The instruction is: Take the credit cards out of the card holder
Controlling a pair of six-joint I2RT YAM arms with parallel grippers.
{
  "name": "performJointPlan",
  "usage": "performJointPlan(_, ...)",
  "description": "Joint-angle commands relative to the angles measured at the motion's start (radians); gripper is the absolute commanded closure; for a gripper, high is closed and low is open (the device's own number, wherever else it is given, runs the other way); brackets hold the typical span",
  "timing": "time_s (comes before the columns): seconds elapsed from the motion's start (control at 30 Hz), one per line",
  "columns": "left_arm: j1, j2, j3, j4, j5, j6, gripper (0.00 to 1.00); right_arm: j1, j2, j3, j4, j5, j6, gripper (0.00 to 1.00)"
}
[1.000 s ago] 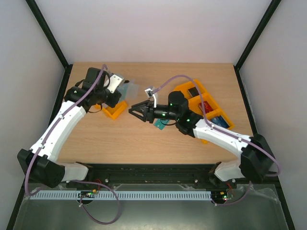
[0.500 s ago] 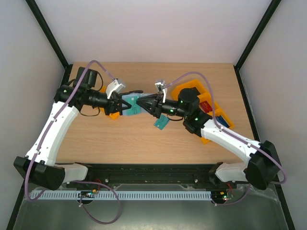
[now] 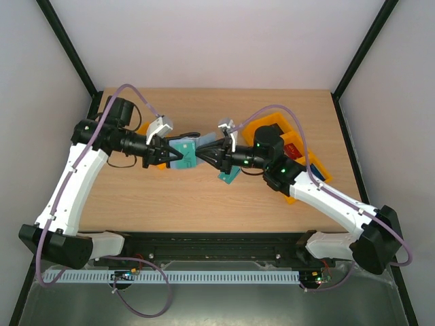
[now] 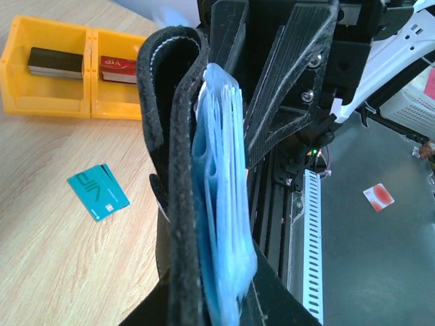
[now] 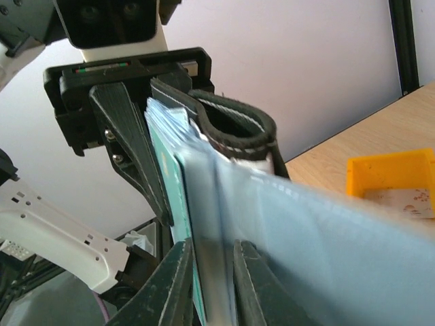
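Observation:
My left gripper (image 3: 174,154) is shut on the black card holder (image 3: 182,151) and holds it on edge above the table's middle. In the left wrist view the card holder (image 4: 170,170) stands in the middle of the frame, its blue-grey pockets fanned open. My right gripper (image 3: 202,154) meets it from the right. In the right wrist view the right gripper (image 5: 212,272) stands part open around the edge of a teal credit card (image 5: 178,204) and a blue-grey pocket flap. Another credit card (image 3: 228,178) lies flat on the table, and it also shows in the left wrist view (image 4: 98,192).
Orange trays (image 3: 280,117) stand at the right, holding black cards (image 4: 54,61) and a red card (image 4: 121,68). One more orange tray (image 3: 162,163) sits under the left arm. The table's near edge and arm bases are at the bottom.
The left arm swung the card holder toward the centre. The right gripper rose slightly and began to close on the cards' edge.

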Motion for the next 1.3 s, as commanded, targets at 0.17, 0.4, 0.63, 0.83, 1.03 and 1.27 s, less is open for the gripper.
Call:
performJointPlan(0.17,-0.006,-0.008,0.030,-0.028,0.146,0.053,0.98,-0.006,0.045,0.049,-0.060,-0.004,-0.015,0.85)
performJointPlan(0.4,-0.007,-0.007,0.010,0.019,0.124,0.000,0.98,0.000,0.042,0.041,-0.043,-0.017,-0.028,0.86)
performJointPlan(0.63,-0.006,-0.010,0.011,0.020,0.111,-0.003,0.98,-0.014,-0.042,0.013,-0.099,-0.035,-0.131,0.83)
performJointPlan(0.83,-0.007,-0.009,0.008,0.029,0.111,-0.012,0.98,-0.015,-0.027,0.035,-0.080,-0.118,-0.081,0.77)
performJointPlan(1.03,-0.006,-0.010,0.005,0.025,0.109,-0.009,0.98,-0.014,-0.004,0.039,-0.042,-0.084,-0.048,0.77)
performJointPlan(1.27,-0.010,-0.006,0.003,0.009,0.122,0.013,0.98,-0.014,0.032,0.050,0.001,-0.045,-0.015,0.89)
